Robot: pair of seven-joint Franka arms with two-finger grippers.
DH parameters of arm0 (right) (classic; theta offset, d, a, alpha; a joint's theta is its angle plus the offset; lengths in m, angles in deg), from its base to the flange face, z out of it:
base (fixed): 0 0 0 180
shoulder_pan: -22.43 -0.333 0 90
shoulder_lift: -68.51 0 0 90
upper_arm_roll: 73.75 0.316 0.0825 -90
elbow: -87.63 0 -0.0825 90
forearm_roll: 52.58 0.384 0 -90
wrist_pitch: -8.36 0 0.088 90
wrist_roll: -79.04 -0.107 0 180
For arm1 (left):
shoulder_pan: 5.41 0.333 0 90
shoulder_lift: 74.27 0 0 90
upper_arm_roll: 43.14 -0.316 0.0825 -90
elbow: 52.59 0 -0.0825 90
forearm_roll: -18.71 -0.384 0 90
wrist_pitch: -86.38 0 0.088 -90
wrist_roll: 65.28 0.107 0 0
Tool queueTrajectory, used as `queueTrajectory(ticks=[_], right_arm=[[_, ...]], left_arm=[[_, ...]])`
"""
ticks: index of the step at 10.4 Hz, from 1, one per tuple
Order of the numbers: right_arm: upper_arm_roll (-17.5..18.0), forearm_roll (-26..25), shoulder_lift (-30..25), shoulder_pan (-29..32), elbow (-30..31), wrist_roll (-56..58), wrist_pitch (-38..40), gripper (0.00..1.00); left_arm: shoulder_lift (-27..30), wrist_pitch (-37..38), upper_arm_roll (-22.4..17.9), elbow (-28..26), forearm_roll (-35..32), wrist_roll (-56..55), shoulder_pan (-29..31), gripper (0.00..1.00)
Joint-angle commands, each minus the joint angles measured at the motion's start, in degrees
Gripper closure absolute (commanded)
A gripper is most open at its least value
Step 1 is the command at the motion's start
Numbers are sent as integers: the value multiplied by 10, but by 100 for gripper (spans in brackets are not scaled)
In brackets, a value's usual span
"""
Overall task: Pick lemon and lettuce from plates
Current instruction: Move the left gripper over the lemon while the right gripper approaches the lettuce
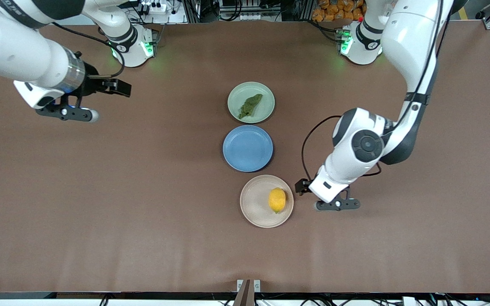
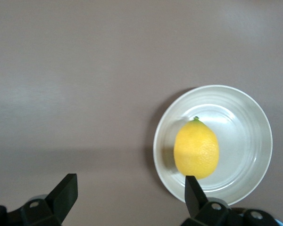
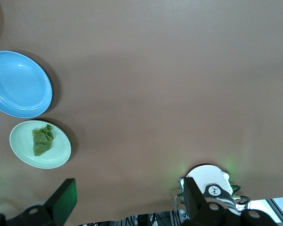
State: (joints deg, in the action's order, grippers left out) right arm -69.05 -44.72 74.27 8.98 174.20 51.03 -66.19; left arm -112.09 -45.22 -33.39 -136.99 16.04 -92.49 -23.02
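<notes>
Over the bare tabletop (image 1: 100, 204) toward the right arm's end, the right end effector (image 1: 69, 112) hangs high with its fingers spread wide and nothing between them, well apart from everything; that arm is on the move. Down the middle of the tabletop runs a line of three plates. The mint green plate (image 1: 251, 102) is farthest from the front camera and carries the lettuce (image 1: 250, 105), a wrinkly dark green scrap lying near its centre. The blue plate (image 1: 248, 148) comes next, with nothing on it. The beige plate (image 1: 266, 201) lies nearest the front camera, with the lemon (image 1: 277, 200) resting on its side on the half toward the left arm's end. Just beside that plate, over bare tabletop, the left end effector (image 1: 337, 205) hovers low with its fingers wide and empty. Its wrist view shows the lemon (image 2: 196, 149) off to one side of the gap, so by my reckoning it is not yet lined up. If it comes down from there, a fingertip (image 2: 193, 189) could catch the beige plate's (image 2: 254, 117) rim and tip or shove the plate. Even when centred, a smooth oval fruit may roll or squirt out as the fingers close. The lettuce is thin and lies flat, so a grab might scrape the plate instead. Nothing blocks either reach, though the blue plate sits just beside both targets and could be nudged.
</notes>
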Motion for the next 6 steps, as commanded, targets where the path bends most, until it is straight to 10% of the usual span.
queueTrajectory(ticks=[1, 6], right_arm=[[-4, 11, -4, -27, 15, -33, -20, 0], [-3, 15, 7, -106, 64, -132, -94, 0]], left_arm=[[-32, -56, -7, 18, -22, -15, -22, 0], [-81, -146, -71, 18, -22, -71, -109, 0]])
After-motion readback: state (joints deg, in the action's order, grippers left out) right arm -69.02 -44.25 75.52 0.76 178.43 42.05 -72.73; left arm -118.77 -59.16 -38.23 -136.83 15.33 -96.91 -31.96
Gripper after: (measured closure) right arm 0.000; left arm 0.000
